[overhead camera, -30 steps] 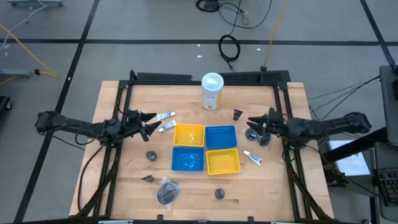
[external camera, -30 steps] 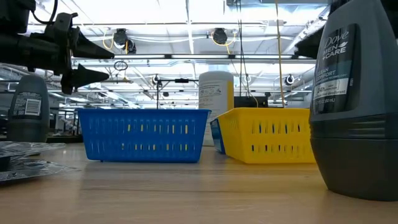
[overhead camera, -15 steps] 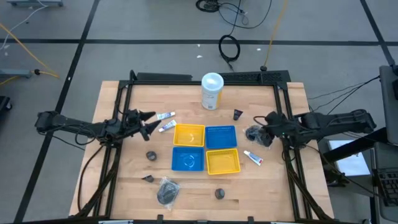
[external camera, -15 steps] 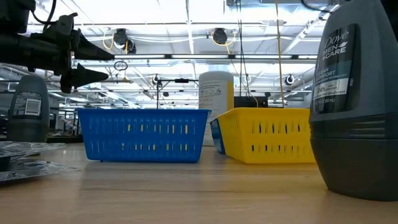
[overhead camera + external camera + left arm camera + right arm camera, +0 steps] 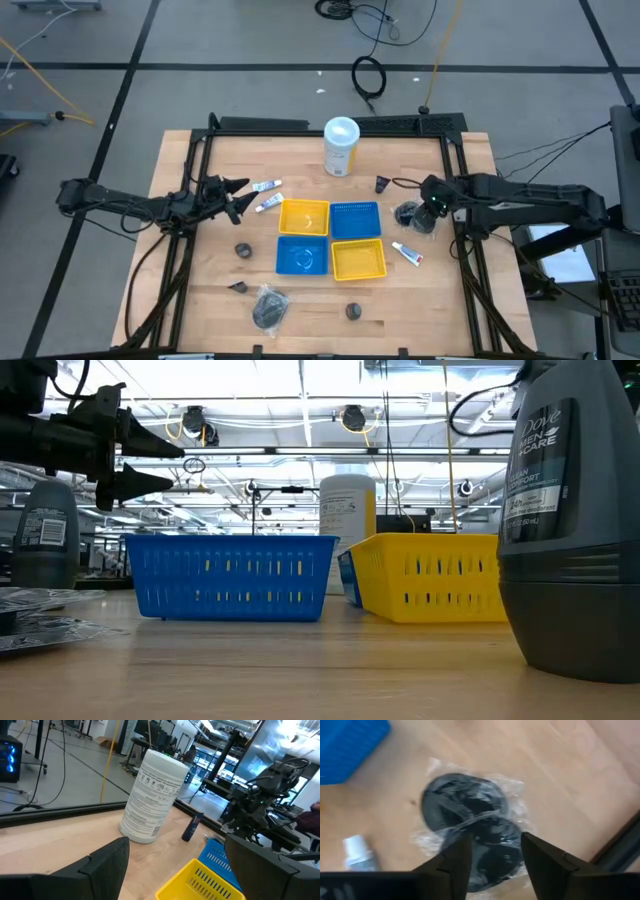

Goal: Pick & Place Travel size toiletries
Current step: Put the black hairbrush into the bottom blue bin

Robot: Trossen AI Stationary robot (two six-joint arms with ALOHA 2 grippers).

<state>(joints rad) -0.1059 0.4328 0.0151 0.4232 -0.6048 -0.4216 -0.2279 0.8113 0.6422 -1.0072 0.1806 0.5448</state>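
My right gripper (image 5: 492,862) stands open and points steeply down over a dark grey mesh puff in clear wrap (image 5: 465,817), a finger on either side of it and above it. In the high view this gripper (image 5: 429,207) is at the table's right, beside that puff (image 5: 406,214). A white tube (image 5: 407,253) lies just nearer, and a tiny black piece (image 5: 382,184) stands farther back. My left gripper (image 5: 236,199) waits open and level at the left, next to two white tubes (image 5: 266,194). A second wrapped puff (image 5: 268,307) lies near the front edge.
Two blue and two yellow trays (image 5: 331,238) sit together at the table's middle. A tall white canister (image 5: 341,147) stands at the far edge. Dark deodorant sticks (image 5: 242,250) (image 5: 352,311) stand in the near half, one of them (image 5: 570,520) large in the low view.
My right gripper has tipped from roughly level to steeply downward and has come over the wrapped mesh puff, while its arm swung a little toward the far edge. The puff has stayed where it was.
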